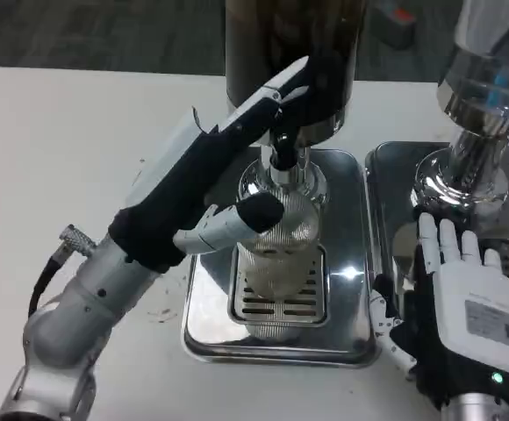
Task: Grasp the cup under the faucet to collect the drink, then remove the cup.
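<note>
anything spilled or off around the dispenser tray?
A few small dark specks on the white table just left of the drip tray, possibly drips. The cup stands upright on the grate under the faucet; nothing else stands out.

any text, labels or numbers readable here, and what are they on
None can be read.
White label on the white back of the right hand: dark print and a small square code, too blurred to read.
Clear ribbed plastic cup and shiny steel drip tray: no markings visible.
</note>
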Robot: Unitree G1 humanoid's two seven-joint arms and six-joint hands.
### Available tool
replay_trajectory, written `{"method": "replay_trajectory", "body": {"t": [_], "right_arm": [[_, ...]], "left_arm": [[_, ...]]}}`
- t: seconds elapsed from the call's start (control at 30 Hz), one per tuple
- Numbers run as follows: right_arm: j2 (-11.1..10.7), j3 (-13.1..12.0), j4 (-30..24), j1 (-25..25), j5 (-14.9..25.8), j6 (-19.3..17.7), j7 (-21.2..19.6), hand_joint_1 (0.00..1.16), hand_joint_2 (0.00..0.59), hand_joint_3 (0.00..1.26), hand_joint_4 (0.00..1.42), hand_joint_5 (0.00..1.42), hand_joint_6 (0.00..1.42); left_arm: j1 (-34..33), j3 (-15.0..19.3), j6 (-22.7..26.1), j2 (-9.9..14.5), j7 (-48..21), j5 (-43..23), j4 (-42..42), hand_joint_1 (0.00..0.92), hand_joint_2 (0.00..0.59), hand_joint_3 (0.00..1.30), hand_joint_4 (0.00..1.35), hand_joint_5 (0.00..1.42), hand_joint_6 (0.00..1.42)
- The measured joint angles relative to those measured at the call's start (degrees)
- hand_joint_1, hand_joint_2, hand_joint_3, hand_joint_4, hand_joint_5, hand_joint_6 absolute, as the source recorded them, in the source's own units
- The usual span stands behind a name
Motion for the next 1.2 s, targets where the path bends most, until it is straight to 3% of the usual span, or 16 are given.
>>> {"method": "replay_trajectory", "body": {"t": [0.53,0.97,1.03,1.2], "right_arm": [[0.21,-0.04,-0.01,0.03,0.05,0.04,0.0,0.3,0.519,0.0,0.0,0.0,0.0],[0.2,-0.23,-0.01,0.03,0.59,0.0,0.01,0.3,0.519,0.0,0.0,0.0,0.0],[0.18,-0.35,-0.01,0.02,1.5,-0.31,0.01,0.3,0.5,0.0,0.0,0.0,0.0],[-0.48,-2.57,-0.11,0.05,9.49,-5.47,0.1,0.32,0.444,0.0,0.0,0.0,0.0]], "left_arm": [[0.53,-0.71,-1.04,0.19,-2.42,0.36,-1.51,0.0,0.113,0.17,0.09,0.23,0.12],[0.53,-0.24,-3.93,1.92,1.52,10.86,-3.65,0.0,0.116,0.2,0.13,0.25,0.15],[0.53,-0.32,-3.93,1.98,1.99,11.07,-3.66,0.0,0.116,0.21,0.13,0.25,0.16],[0.53,-0.49,-3.93,2.18,3.2,11.29,-3.66,0.0,0.118,0.2,0.13,0.25,0.16]]}}
